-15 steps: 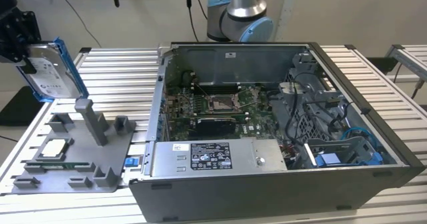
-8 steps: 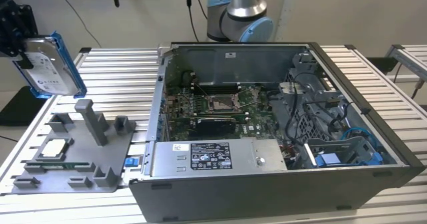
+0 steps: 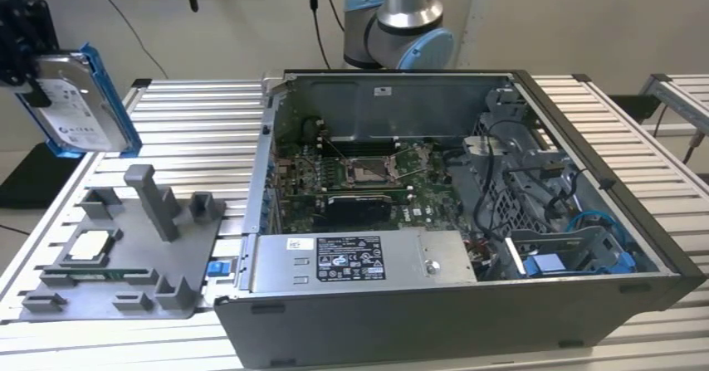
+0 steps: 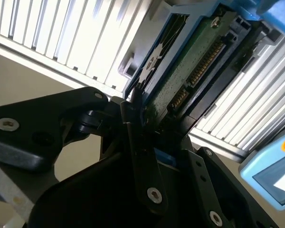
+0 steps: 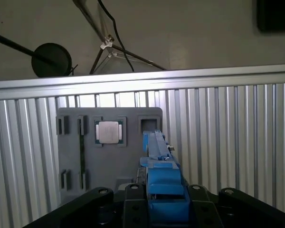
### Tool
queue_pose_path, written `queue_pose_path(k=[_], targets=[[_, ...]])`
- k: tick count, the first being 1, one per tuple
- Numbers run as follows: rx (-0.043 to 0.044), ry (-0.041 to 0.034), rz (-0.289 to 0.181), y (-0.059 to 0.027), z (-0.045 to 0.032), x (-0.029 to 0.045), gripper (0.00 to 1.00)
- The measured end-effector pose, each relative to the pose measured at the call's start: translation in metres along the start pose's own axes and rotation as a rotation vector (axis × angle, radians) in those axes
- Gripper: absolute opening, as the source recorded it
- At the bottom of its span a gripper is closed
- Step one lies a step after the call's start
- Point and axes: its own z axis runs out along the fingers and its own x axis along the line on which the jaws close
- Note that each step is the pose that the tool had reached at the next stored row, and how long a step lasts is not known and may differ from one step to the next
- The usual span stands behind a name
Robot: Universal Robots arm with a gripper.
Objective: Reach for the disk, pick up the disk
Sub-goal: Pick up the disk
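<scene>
- Held the flat silver-grey hard-drive disk, white-labelled and clipped in a blue plastic frame, upright and clear of the table at the exterior view's upper left.
- Clamped the black gripper shut on that disk's edge; in the second wrist view, saw the fingers pinching the frame beside the drive's green circuit board.
- Saw the same disk edge-on in the first wrist view, blue frame seated between the closed jaws.
- Found a grey plastic fixture tray at lower left on the ribbed aluminium table, well apart from the raised disk, with a small square silver chip seated in one pocket.
- Noted an open dark-grey computer case from centre to right, with a silver box bearing a white sticker along its near wall.
- Spotted the arm's grey and light-blue joint at top centre, behind the case.
</scene>
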Motion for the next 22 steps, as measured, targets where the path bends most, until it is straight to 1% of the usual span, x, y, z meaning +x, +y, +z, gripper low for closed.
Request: queue_pose_path(k=[3, 9, 18, 22], targets=[[-0.0001, 0.0001, 0.000, -0.0001, -0.0030, -0.0001, 0.00], [0.0002, 0.0001, 0.000, -0.0002, -0.0138, -0.0005, 0.00], [0.0005, -0.0001, 0.000, -0.0006, -0.0338, -0.0013, 0.00], [0.0006, 0.0000, 0.000, -0.0007, -0.0443, -0.0017, 0.00]])
